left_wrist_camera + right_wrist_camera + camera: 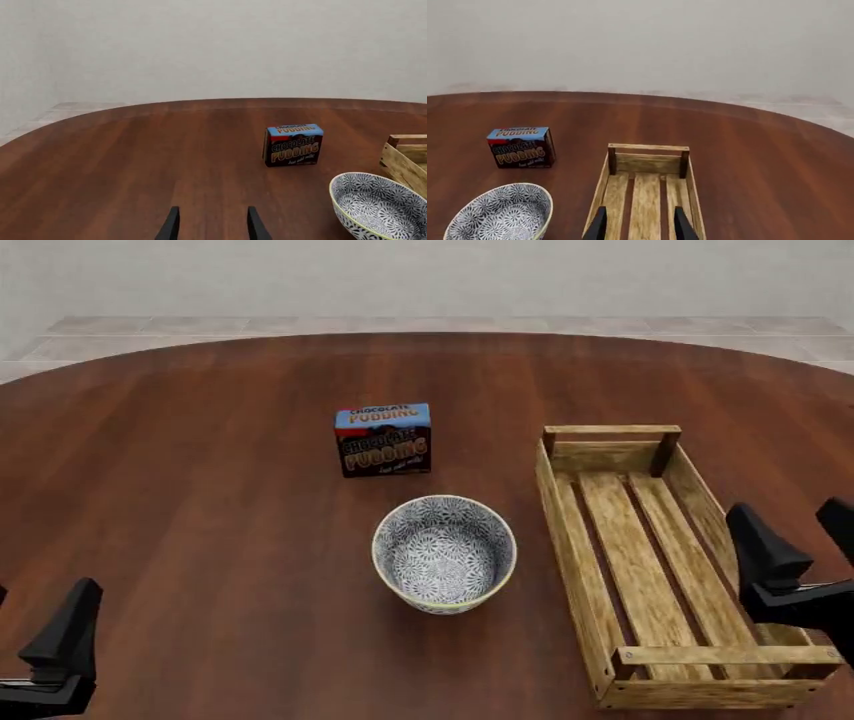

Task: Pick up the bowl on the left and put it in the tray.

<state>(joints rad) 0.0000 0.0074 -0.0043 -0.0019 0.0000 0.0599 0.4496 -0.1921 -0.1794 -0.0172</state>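
Note:
The blue-grey patterned bowl [445,552] stands upright in the middle of the table, just left of the long slatted wooden tray [567,540]. My left gripper [27,640] hovers open near the table's front left edge, well apart from the bowl. In the left wrist view its fingers [171,226] are spread with nothing between them, and the bowl [377,205] and a corner of the tray [403,160] lie off to one side. My right gripper [801,540] is open above the tray's right side. The right wrist view looks along the tray [648,148], with the bowl [500,215] beside it.
A small chocolate pudding box [383,439] stands behind the bowl, toward the far side of the round dark-wood table [200,490]. It also shows as the pudding box [293,145] in the left wrist view and the pudding box [520,147] in the right wrist view.

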